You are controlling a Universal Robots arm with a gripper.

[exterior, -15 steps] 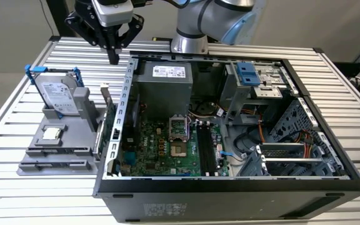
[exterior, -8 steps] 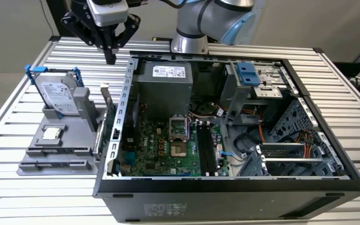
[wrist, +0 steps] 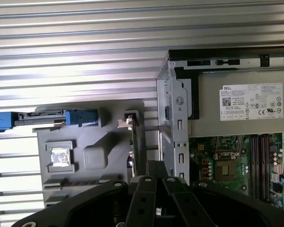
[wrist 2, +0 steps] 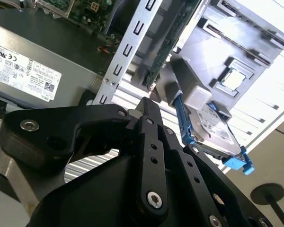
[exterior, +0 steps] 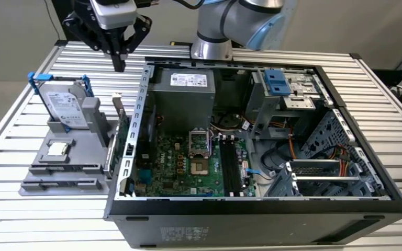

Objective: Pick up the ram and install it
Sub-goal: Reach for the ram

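Finds the ram (exterior: 114, 150) standing on its long edge in a slot along the three o'clock side of the gray holder (exterior: 47, 185), close against the perforated wall of the open computer case (exterior: 257, 207); in the exterior view, puts it at about nine o'clock from the motherboard (exterior: 180, 167). Meets the same ram (wrist: 134, 142) edge-on in the first wrist view, as a thin dark line. Notes the thin card (exterior: 116, 104) with a gold edge upright in the same holder, just at twelve o'clock of the ram. Places the silver hard drive (exterior: 67, 107) in its blue bracket (exterior: 40, 77) toward ten o'clock of the ram, propped upright, and a small square chip (exterior: 58, 149) in a tray at nine o'clock. Finds the gripper (exterior: 119, 65) hanging over the slatted table (exterior: 19, 219), at twelve o'clock of the card, well apart from the ram and touching nothing. Reads its fingers (exterior: 121, 55) as clenched together on nothing, tips meeting in one point; confirms as much of the gripper in the second wrist view (wrist 2: 149, 106) and the first wrist view (wrist: 156, 164). Marks the long black slots (exterior: 230, 164) at three o'clock of the processor socket (exterior: 199, 151), and the power supply (exterior: 187, 89) at twelve o'clock of the motherboard.
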